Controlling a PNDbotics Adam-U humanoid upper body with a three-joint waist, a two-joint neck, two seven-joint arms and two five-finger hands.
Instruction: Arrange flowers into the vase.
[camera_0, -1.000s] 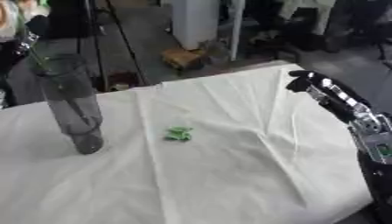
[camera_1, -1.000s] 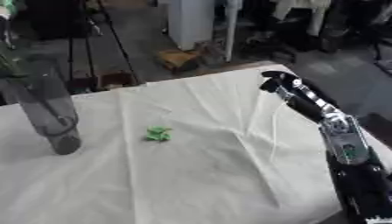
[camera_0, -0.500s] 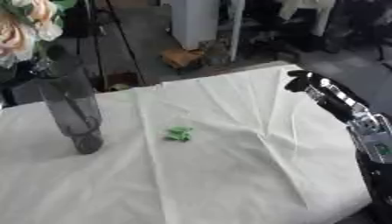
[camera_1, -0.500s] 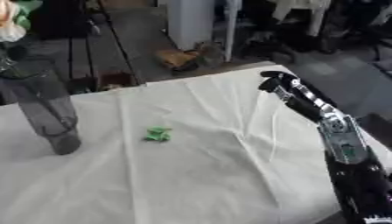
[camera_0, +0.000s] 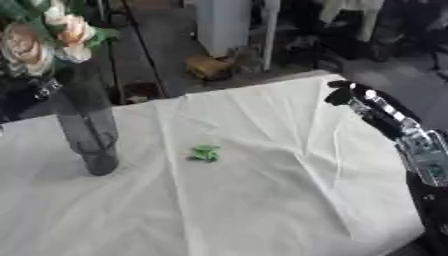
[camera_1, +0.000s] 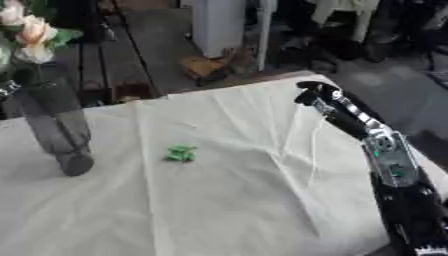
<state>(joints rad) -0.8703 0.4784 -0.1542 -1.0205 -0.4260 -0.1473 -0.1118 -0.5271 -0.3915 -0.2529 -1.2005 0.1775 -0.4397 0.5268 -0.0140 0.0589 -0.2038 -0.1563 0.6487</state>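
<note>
The right hand (camera_1: 317, 95) reaches in from the right side over the far right corner of the table (camera_0: 262, 210); it shows back-on, its fingers bent downward at the tip and nothing visible in them, though whether they are really clenched I cannot tell. It is well apart from the vase and the flowers.

At the far left the left hand (camera_0: 22, 95) is only a dark shape with some shiny metal on it, cut off by the picture's edge and partly behind the vase. It seems to be at the flower stems, but its fingers cannot be made out.

The flowers (camera_0: 48, 35), peach and cream blooms with green leaves, stand with their heads up and stems pointing down into the mouth of the vase (camera_0: 86, 130). The vase is a tall, dark, see-through cylinder, upright on the white cloth near the left edge. The stems inside it are hard to see.

A small green scrap (camera_0: 206, 153) lies on the cloth, to the right of the vase's foot.
</note>
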